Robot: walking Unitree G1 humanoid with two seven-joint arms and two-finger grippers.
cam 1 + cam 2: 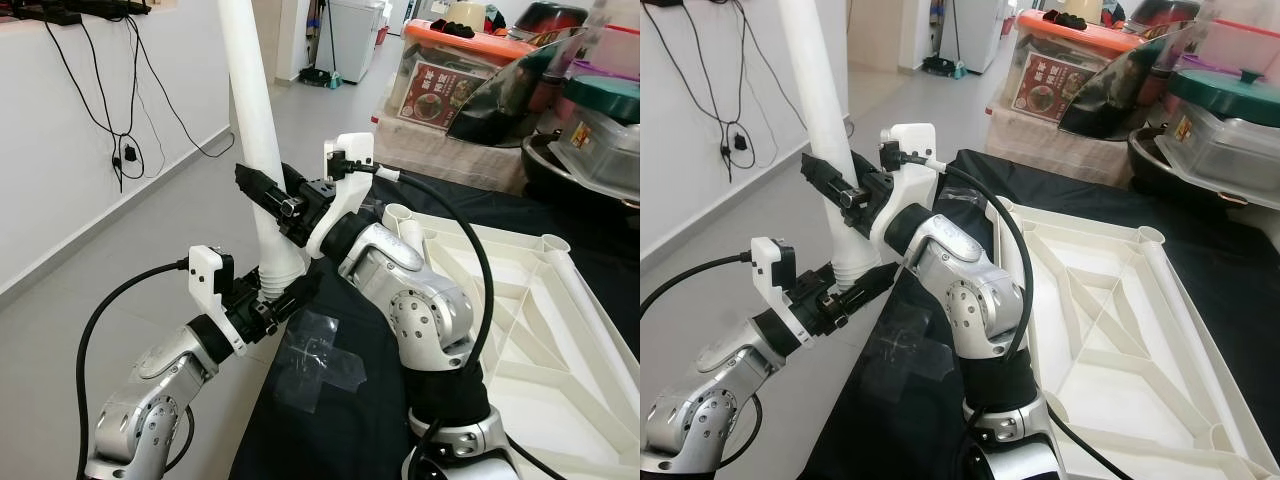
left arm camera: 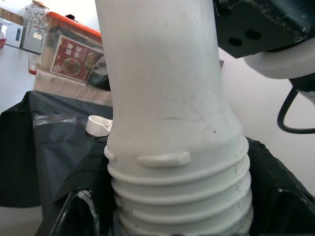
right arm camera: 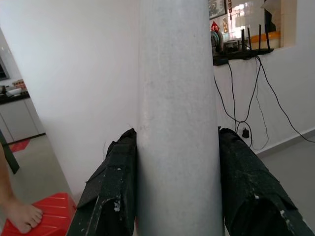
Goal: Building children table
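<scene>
Off the tabletop's [image 1: 330, 420] left edge, my right tool [image 1: 268, 192] pinches the white table leg's [image 1: 250, 110] shaft and my left tool [image 1: 285, 295] clamps its threaded end. If either grip slips, I judge the leg could tilt and cross-thread.

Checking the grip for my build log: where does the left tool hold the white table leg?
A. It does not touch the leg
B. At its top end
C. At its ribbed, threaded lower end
C: the left tool clamps the ribbed lower end of the white table leg, while the right tool grips the smooth shaft higher up.
</scene>
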